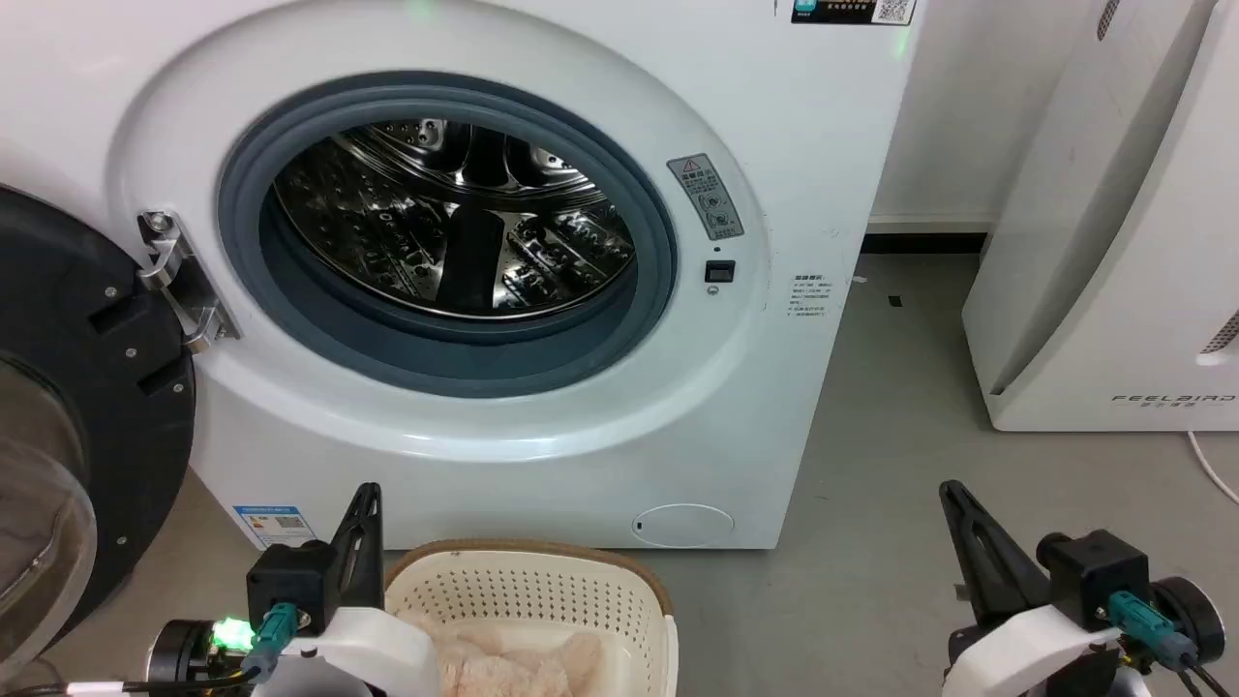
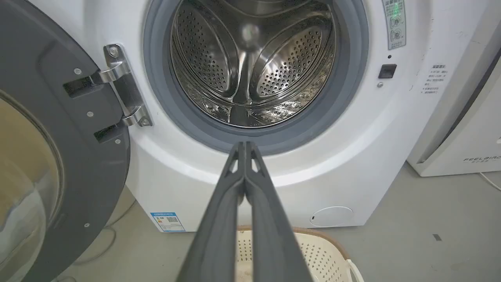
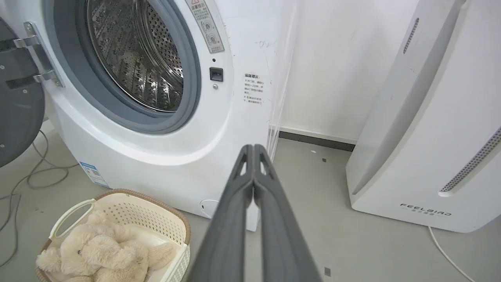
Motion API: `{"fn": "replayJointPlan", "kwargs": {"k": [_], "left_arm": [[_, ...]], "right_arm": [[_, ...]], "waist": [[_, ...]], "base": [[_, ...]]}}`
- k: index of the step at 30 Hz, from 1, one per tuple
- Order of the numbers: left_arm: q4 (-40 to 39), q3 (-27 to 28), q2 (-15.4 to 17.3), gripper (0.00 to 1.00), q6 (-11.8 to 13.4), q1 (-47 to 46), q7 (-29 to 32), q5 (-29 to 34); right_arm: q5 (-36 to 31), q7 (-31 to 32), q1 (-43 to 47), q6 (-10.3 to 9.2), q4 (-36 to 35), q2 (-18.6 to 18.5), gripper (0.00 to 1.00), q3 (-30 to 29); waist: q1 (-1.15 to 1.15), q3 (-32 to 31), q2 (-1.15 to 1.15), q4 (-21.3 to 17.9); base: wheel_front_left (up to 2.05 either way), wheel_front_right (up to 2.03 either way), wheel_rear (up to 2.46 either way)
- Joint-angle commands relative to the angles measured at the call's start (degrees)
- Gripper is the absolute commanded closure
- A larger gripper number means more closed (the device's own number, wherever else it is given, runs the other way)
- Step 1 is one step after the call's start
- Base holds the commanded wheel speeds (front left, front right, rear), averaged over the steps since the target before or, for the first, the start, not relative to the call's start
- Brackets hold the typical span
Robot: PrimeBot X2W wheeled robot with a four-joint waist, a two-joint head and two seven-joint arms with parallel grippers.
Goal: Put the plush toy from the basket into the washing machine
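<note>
The fluffy beige plush toy (image 3: 98, 252) lies inside the cream basket (image 3: 152, 219) on the floor before the washing machine (image 1: 542, 465). In the head view the plush toy (image 1: 513, 663) peeks out at the bottom of the basket (image 1: 542, 590). The washer's black-framed door (image 1: 68, 426) hangs open to the left, and the steel drum (image 1: 455, 223) is bare. My left gripper (image 1: 366, 496) is shut, held just left of the basket. My right gripper (image 1: 951, 492) is shut too, over the floor to the right. Both sets of fingers (image 2: 245, 147) (image 3: 253, 149) touch at the tips with nothing between them.
A white slanted appliance marked FEELBIRD (image 1: 1113, 242) stands at the right, against the wall. Grey floor (image 1: 871, 465) lies between it and the washer. Cables (image 3: 23, 184) trail on the floor under the open door, and a white cord (image 1: 1210, 469) runs by the appliance.
</note>
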Motion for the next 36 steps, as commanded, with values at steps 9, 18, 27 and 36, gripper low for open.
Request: {"fn": "replayJointPlan", "kwargs": {"k": [9,18,27,36], "left_arm": [[-0.2,0.1,0.0,1.0,-0.2,-0.9,0.0,0.2],[-0.2,0.1,0.0,1.0,-0.2,-0.9,0.0,0.2],[-0.2,0.1,0.0,1.0,-0.2,-0.9,0.0,0.2],[-0.2,0.1,0.0,1.0,-0.2,-0.9,0.0,0.2]], "right_arm": [[-0.4,0.0,-0.7,-0.08,-0.2,0.0,1.0,-0.1],[-0.4,0.0,-0.7,-0.08,-0.2,0.0,1.0,-0.1],[-0.4,0.0,-0.7,-0.08,-0.2,0.0,1.0,-0.1],[-0.4,0.0,-0.7,-0.08,-0.2,0.0,1.0,-0.1]], "waist": [[0.0,0.0,0.0,0.0],[0.0,0.0,0.0,0.0],[0.0,0.0,0.0,0.0],[0.0,0.0,0.0,0.0]], "base": [[0.0,0.0,0.0],[0.0,0.0,0.0],[0.0,0.0,0.0],[0.0,0.0,0.0]]}}
